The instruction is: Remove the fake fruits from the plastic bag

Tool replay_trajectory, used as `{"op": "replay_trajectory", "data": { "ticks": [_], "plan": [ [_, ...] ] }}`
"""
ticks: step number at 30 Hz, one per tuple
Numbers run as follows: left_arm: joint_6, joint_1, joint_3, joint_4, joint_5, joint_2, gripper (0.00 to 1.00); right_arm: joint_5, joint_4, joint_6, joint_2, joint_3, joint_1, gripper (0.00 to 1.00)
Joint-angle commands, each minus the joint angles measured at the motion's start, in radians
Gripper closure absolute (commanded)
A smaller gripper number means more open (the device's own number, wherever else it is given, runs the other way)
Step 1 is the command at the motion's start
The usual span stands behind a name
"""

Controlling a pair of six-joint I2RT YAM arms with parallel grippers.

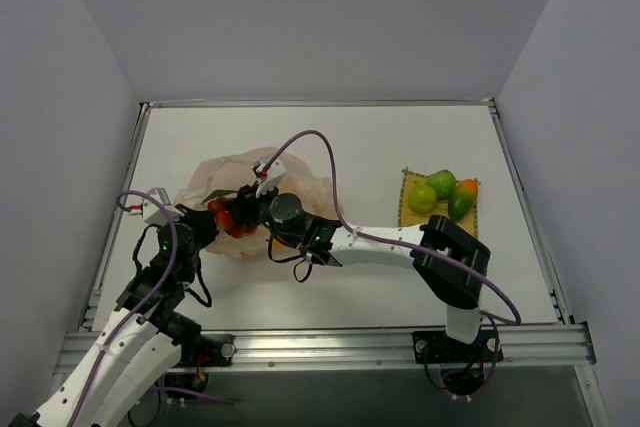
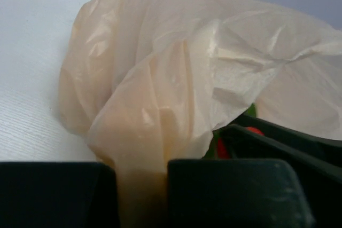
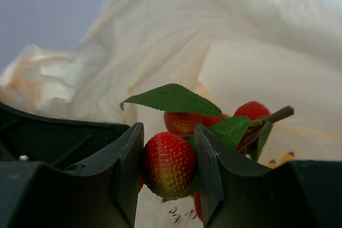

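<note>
Over on the left half of the table (image 1: 350,147), the plastic bag (image 1: 262,172) sits all crumpled, and the left gripper (image 2: 141,185) has its fingers pinched tight on a fold of it. The right gripper (image 3: 169,132) stretches across from the right side and is clamped on one berry of the strawberry cluster (image 3: 170,166), right at the bag's mouth, green leaves (image 3: 173,99) poking up. Near the right edge, two round green fruits (image 1: 440,183) and a green-and-orange mango (image 1: 462,199) are huddled together on the yellow woven mat (image 1: 408,215), well apart from the bag.
</note>
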Motion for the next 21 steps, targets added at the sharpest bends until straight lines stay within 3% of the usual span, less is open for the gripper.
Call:
{"op": "replay_trajectory", "data": {
  "ticks": [1, 6, 16, 21],
  "plan": [
    [-0.041, 0.002, -0.005, 0.026, 0.022, 0.029, 0.98, 0.186, 0.004, -0.027, 0.048, 0.015, 0.009, 1.0],
    [-0.059, 0.002, -0.049, 0.058, 0.015, 0.067, 0.98, 0.216, -0.057, -0.038, 0.057, 0.094, 0.012, 1.0],
    [-0.018, 0.002, -0.003, 0.08, -0.053, 0.133, 0.98, 0.216, -0.142, -0.133, -0.102, 0.145, 0.042, 1.0],
    [-0.012, 0.002, 0.018, 0.088, -0.057, 0.184, 0.98, 0.112, -0.136, -0.11, -0.105, 0.203, 0.015, 1.0]
  ]
}}
